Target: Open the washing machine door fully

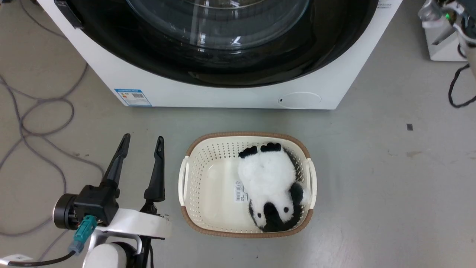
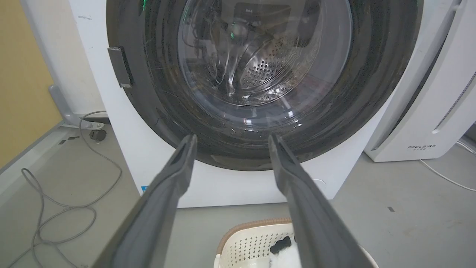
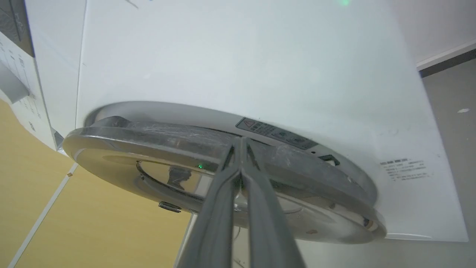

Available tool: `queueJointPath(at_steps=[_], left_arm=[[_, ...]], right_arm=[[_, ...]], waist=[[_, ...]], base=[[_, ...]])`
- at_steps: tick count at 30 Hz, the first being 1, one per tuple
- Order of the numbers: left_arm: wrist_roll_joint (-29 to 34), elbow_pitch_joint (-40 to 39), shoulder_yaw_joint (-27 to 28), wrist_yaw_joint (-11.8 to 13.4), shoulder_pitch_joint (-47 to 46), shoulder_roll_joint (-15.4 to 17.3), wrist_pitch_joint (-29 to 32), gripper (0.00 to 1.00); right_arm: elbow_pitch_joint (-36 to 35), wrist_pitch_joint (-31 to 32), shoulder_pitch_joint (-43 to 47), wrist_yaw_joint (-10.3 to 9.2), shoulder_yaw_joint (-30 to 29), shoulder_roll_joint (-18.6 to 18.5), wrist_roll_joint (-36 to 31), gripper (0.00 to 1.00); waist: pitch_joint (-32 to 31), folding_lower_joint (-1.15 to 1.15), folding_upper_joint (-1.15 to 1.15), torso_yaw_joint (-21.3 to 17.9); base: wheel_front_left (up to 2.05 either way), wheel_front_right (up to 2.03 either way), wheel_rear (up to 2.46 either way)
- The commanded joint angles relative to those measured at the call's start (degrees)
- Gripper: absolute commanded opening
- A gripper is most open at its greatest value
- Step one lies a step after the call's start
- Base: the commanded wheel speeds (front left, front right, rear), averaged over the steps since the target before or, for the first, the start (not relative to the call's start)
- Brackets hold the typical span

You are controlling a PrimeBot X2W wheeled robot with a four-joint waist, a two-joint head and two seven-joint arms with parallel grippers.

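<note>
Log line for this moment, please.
washing machine door: not fully open | right gripper: shut, tips at its rim | left gripper: open, beside laundry basket

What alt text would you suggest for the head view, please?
A white washing machine with a glossy black round door stands at the top. On the grey floor before it, a cream basket holds a panda plush; the open left gripper hovers lower left.

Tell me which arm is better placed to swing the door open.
Right: the right gripper, shut, has its tips at the rim of the washing machine door; the left gripper hangs open beside the basket.
</note>
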Motion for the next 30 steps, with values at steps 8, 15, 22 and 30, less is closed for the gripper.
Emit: queueJointPath(at_steps=[8, 15, 22, 30], left_arm=[[-1.0, -0.6, 0.3, -0.9, -1.9, 0.1, -1.5, 1.00], [-1.4, -0.7, 0.3, -1.5, -3.0, -0.1, -2.4, 1.00], [-1.9, -0.5, 0.4, -2.1, -4.0, -0.4, -3.2, 1.00], [-1.8, 0.1, 0.3, -2.5, -4.3, -0.8, -3.7, 1.00]], right_arm=[[5.7, 3.6, -9.7, 0.05, 6.0, -0.4, 5.9, 0.00], [9.8, 9.4, -16.0, 0.05, 11.9, 0.3, 8.9, 0.00], [13.9, 17.1, -22.1, 0.05, 16.5, 1.4, 13.2, 0.00], [16.5, 23.9, -24.4, 0.06, 19.0, 2.5, 16.2, 0.00]], waist=[[2.8, -0.01, 0.00, 0.4], [4.9, -0.01, 0.00, 0.6], [6.4, -0.01, 0.00, 0.7], [6.4, -0.01, 0.00, 0.9]], base=[[0.00, 0.00, 0.00], [0.00, 0.00, 0.00], [0.00, 0.00, 0.00], [0.00, 0.00, 0.00]])
